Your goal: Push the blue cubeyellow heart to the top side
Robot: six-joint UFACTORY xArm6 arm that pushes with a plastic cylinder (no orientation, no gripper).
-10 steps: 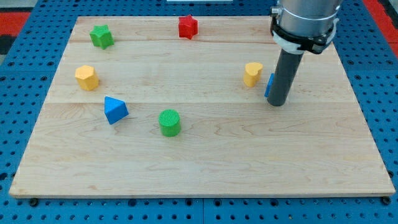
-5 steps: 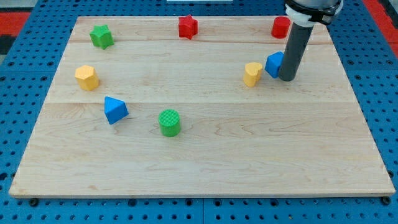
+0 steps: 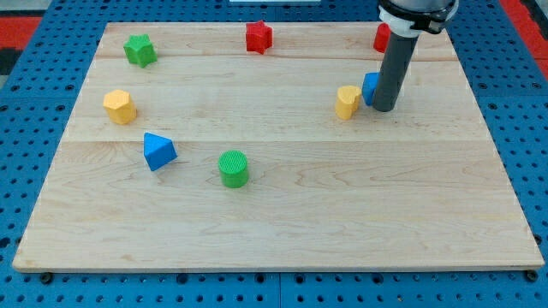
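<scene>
Far to the left of my tip sit the yellow hexagon block (image 3: 119, 106), green star (image 3: 139, 50) and blue triangle (image 3: 158, 151). Closer come the green cylinder (image 3: 233, 168) and red star (image 3: 259, 37). The yellow heart (image 3: 347, 101) is just left of my tip (image 3: 384, 108). The blue cube (image 3: 370, 88) touches the rod's left side, half hidden. The red cylinder (image 3: 381, 38) is above. My rod has no hand.

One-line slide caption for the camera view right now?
My tip sits against the blue cube, with the yellow heart just to the cube's left, on the wooden board.
</scene>
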